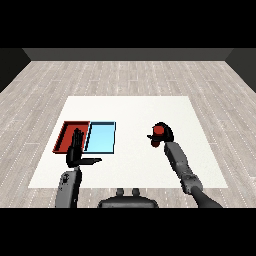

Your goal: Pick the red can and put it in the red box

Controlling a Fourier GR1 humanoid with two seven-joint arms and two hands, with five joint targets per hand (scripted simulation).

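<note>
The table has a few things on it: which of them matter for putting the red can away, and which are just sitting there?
Part of the job:
- red can, held in the right hand
- red tray, where the can should go

Just there:
- light blue tray, beside the red tray
- left hand, open, over the red tray's near edge
- white table

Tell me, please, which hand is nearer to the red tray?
Left. The left hand hovers at the red tray's near edge; the right hand, curled round the red can, is far across the table.
</note>
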